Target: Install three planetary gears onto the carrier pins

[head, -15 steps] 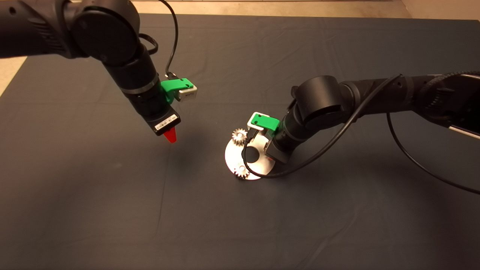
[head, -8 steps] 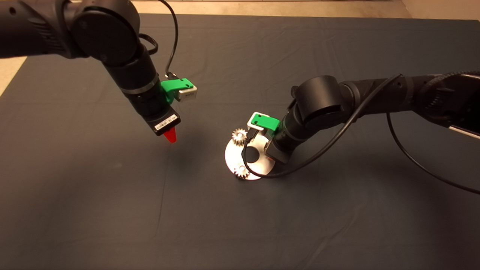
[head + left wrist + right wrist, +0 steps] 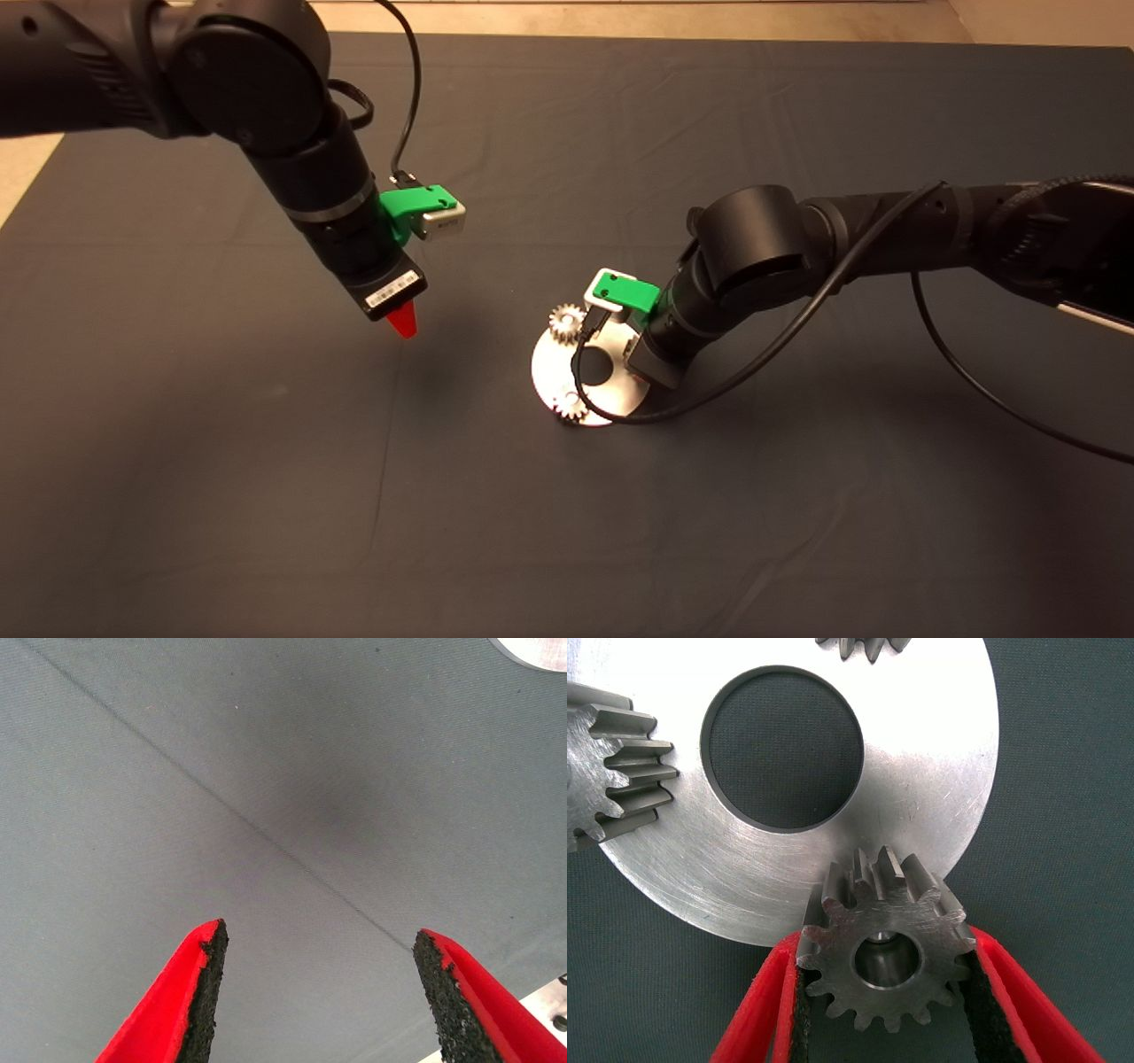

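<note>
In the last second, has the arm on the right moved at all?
Yes, slightly. In the head view the right arm's elbow has sunk a little toward the disc, which stayed put. The right gripper holds the third gear over its pin.

a robot lab bench: dark mat, cabled black arms, machined gears.

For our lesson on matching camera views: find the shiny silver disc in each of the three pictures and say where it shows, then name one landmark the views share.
Head view: the disc lies mid-mat, partly under the right gripper.
Left wrist view: only a sliver of the disc shows at one corner, beyond the open left gripper.
Right wrist view: the disc fills the upper part of the picture.
Shared landmark: the dark mat.
</note>
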Motion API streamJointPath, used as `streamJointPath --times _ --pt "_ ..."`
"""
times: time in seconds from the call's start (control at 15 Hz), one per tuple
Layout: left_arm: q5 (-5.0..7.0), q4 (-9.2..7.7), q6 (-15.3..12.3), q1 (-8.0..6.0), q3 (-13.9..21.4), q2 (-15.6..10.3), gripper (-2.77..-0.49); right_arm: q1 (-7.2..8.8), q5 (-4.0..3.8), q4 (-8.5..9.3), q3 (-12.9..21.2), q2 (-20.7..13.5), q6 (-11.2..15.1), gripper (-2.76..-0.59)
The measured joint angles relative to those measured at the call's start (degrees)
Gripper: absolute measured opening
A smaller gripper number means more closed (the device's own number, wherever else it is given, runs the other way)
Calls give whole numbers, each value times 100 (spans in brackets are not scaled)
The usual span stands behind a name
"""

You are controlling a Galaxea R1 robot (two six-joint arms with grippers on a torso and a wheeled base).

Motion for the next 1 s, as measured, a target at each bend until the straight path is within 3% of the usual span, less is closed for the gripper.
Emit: streamJointPath --times 0.4,0.8,1.0 --pt "0 0 0 0 0 0 -180 -5 2 0 0 -2 0 -228" --pt "0 0 2 0 0 0 -180 -25 -7 2 0 -2 0 -194" --pt "0 0 0 0 0 0 -180 -26 -9 2 0 0 2 -192"
